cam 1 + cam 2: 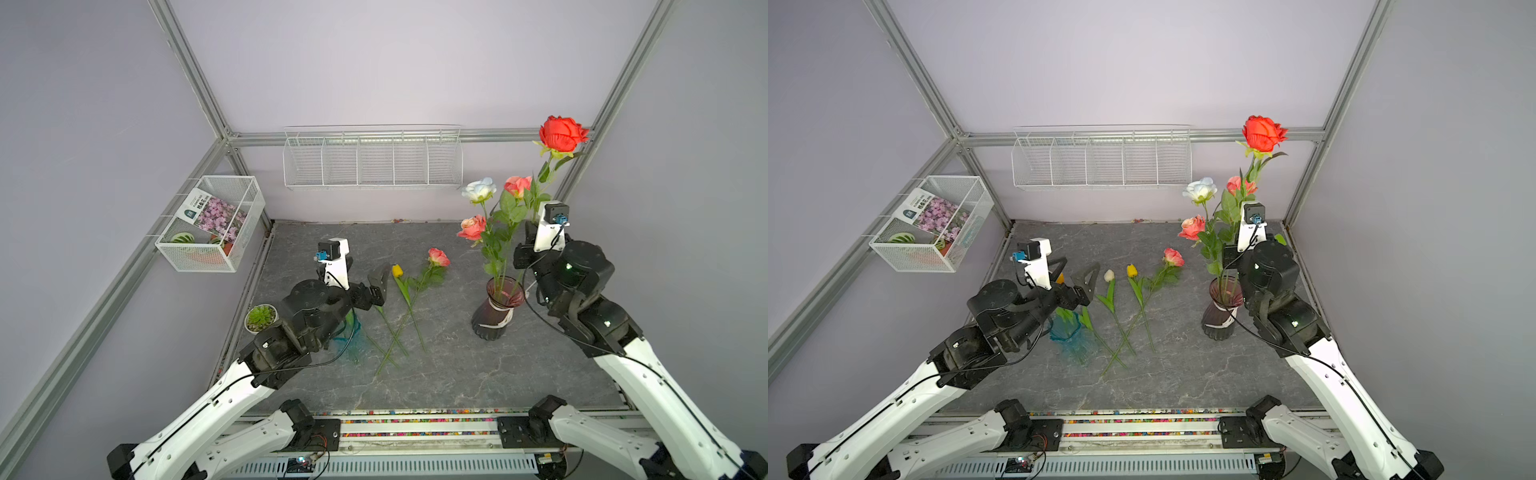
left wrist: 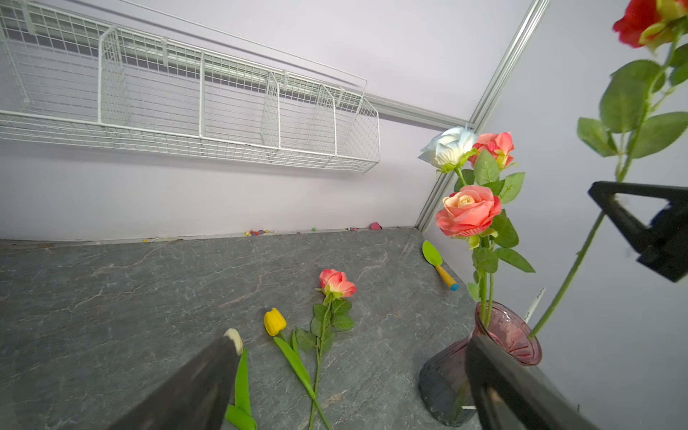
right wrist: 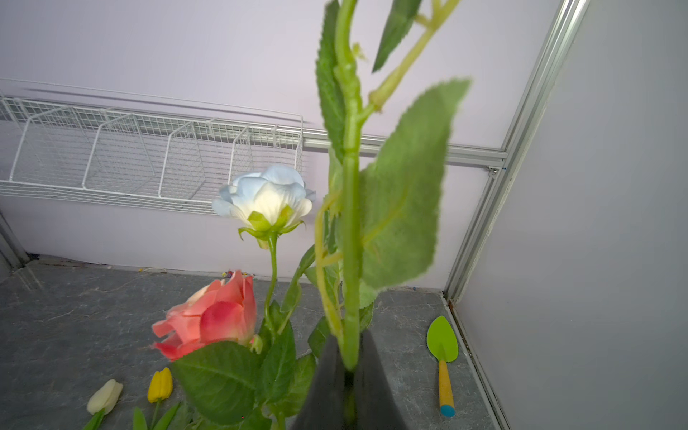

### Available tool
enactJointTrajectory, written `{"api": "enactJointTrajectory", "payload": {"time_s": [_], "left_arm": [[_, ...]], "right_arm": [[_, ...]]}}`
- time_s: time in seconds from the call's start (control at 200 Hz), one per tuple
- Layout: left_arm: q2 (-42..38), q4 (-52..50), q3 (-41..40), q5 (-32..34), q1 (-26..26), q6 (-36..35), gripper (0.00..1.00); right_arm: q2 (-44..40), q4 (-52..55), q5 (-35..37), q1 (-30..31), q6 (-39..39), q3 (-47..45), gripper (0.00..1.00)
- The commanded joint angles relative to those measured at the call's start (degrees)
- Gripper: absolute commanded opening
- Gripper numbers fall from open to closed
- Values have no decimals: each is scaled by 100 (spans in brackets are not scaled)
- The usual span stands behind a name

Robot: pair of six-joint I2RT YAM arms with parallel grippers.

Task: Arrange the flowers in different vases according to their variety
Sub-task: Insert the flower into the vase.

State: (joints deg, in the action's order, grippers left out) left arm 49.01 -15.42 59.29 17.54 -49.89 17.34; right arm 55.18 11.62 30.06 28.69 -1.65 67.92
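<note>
**Right claw** (image 3: 348, 366): shut tight on the stalk of the red rose (image 1: 562, 134), gripped about midway. Bloom is held high above everything else, stalk approx. upright w/ slight lean. Lower end of stalk sits at the mouth of the maroon vase (image 1: 494, 316); can't tell how far in.

**Maroon vase:** upright, right side of table (image 1: 457, 374). Holds 3 roses: white-blue rose (image 1: 480, 189), upper coral rose (image 1: 517, 185), lower coral rose (image 1: 473, 226).

**Left claw** (image 1: 1072, 275): fingers spread fully wide, nothing between them in the wrist view. Hangs over left side of table, just above the teal vase (image 1: 1065, 334).

**Teal vase:** upright, partly hidden under the left arm in both top views. Green stalks stand in it. A small orange flower head (image 1: 1060, 277) shows right by the left claw. It is mostly hidden, so contact can't be determined.

**Lying flat, mid-table, between the 2 vases:** cream tulip (image 1: 1109, 275), yellow tulip (image 1: 1132, 270), loose coral rose (image 1: 1173, 257). Heads point toward the back wall, stalks cross one another nr the front. Cream tulip lies nearest the left claw.

**Other items:**
- Green trowel (image 3: 442, 338) on table, back right corner.
- Potted succulent (image 1: 260, 319) at left edge.
- Wire basket (image 1: 199, 257) on left wall.
- Wire shelf (image 1: 372, 166) on back wall.
</note>
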Motion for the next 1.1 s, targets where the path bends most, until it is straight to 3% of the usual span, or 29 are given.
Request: {"api": "enactJointTrajectory", "payload": {"time_s": [0.0,0.16,0.485,0.55,0.67,0.78,0.935,1.095], "left_arm": [[98,-183,197,-214,-3,48,100],[264,-191,293,-363,-4,117,100],[1120,-549,1016,-595,-4,277,100],[1327,-589,1173,-620,-8,334,100],[1635,-514,1304,-609,-19,413,100],[1876,-332,1305,-589,-21,585,100],[2563,-723,1728,-156,-91,1431,100],[3022,-827,1964,-52,-212,1778,100]], "right_arm": [[-43,-529,-379,-153,230,-426,0],[-138,-795,-542,-241,362,-897,0],[-626,-130,-631,-243,1068,-1658,0],[-757,-58,-666,-243,1131,-1770,14],[-846,213,-919,-246,1192,-1743,26],[-716,594,-1157,-247,1300,-1512,33],[-614,1043,-1403,-246,1655,-1242,39],[-525,1691,-1591,-247,2002,-857,40]]}}
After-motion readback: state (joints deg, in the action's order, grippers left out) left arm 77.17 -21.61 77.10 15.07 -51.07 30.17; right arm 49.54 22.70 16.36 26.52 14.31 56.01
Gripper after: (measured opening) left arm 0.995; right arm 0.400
